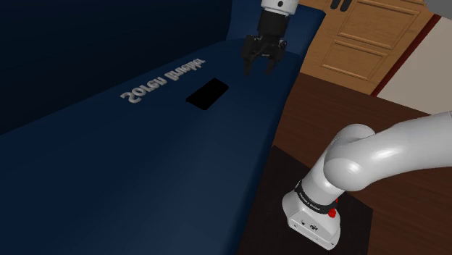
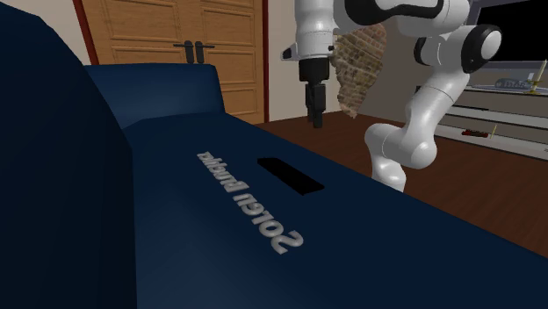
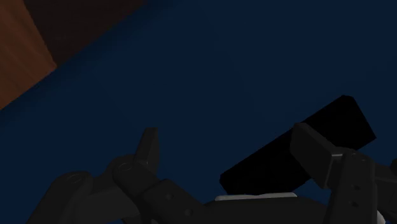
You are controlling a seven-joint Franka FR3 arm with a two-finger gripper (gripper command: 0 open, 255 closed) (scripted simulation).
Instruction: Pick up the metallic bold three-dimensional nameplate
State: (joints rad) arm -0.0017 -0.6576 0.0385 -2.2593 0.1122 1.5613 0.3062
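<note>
Shoulder view, left to right:
- Nameplate (image 1: 161,82): pale grey, metallic-looking raised block letters with no backing plate. It lies flat on the dark blue flat surface (image 1: 145,166). Same in the second exterior view (image 2: 252,200), where the letters have clear thickness and lighter tops.
- Writing: two words in a single row. They look flipped in both views, so I can't read them with any confidence.
- Flat black rectangle (image 1: 207,94): just beside the nameplate and parallel to it, not touching.
- All-black two-finger gripper (image 1: 259,70): above the blue surface, past the rectangle on the side away from the nameplate, well apart from the letters and pointing down.
- Jaws: spread wide with nothing between them. In the wrist view the gripper (image 3: 230,147) has both fingers apart over bare blue, with the black rectangle (image 3: 299,149) by one finger.
- Panelled wooden door (image 1: 369,36): behind the gripper, with brown wooden floor (image 1: 340,109) below it.
- White arm (image 1: 391,156): far right. The dark band at its base has small writing, too small to read.

Second exterior view: the gripper (image 2: 315,118) hangs clear above the surface, beyond the black rectangle (image 2: 290,176).
</note>
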